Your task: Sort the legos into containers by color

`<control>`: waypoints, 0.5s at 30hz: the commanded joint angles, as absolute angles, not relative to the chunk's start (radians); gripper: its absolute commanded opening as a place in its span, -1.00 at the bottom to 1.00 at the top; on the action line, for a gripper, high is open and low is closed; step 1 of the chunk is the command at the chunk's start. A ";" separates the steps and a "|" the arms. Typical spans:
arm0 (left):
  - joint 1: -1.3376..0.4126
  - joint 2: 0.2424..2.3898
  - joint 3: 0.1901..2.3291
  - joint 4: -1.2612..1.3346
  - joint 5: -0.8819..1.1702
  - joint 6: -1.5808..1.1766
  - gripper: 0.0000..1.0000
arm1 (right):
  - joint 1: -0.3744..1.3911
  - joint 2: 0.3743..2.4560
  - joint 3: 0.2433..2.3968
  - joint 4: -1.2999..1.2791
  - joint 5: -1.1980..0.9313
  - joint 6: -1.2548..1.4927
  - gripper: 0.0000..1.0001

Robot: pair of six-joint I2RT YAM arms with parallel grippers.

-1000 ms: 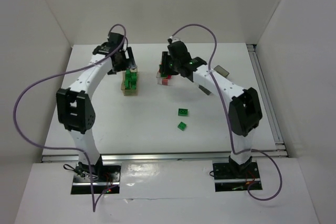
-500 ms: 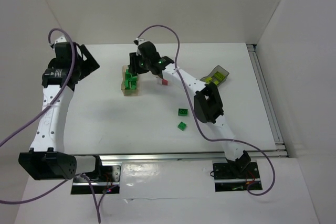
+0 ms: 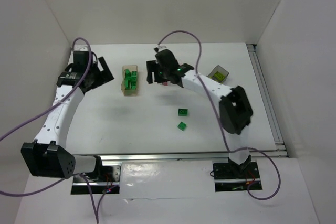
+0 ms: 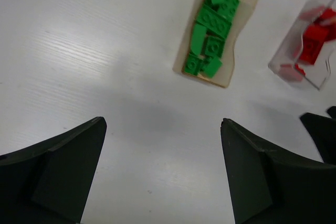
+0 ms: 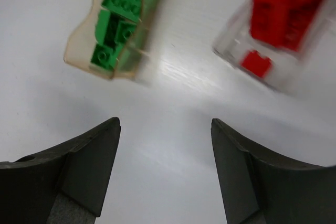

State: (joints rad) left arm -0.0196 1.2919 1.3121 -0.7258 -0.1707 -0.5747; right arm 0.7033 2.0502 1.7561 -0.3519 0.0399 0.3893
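Both arms' jaws are hanging released and empty; the right gripper (image 5: 165,124) should be straddling one loose green lego (image 3: 182,112) squarely, lowering fully before clenching.

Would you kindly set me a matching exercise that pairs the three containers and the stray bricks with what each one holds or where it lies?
Things:
1. tan container
2. clear container
3. dark container
4. two loose bricks

States:
A. holds red bricks
B. green, lying outside every container
C. holds green bricks
D. holds yellow-green bricks

Pairs: 1-C, 2-A, 3-D, 4-B
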 commanded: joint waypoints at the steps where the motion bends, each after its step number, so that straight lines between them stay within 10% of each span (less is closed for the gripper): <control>1: -0.122 1.322 1.281 -0.672 -0.097 -0.531 0.99 | 0.667 1.752 1.504 -0.316 0.159 0.396 0.55; 7: -0.252 1.371 1.270 -0.661 -0.153 -0.518 0.99 | 0.657 1.546 1.128 -0.452 0.173 0.501 0.99; 15: -0.344 1.430 1.289 -0.661 -0.175 -0.528 0.99 | 0.657 1.531 0.997 -0.456 0.143 0.586 0.99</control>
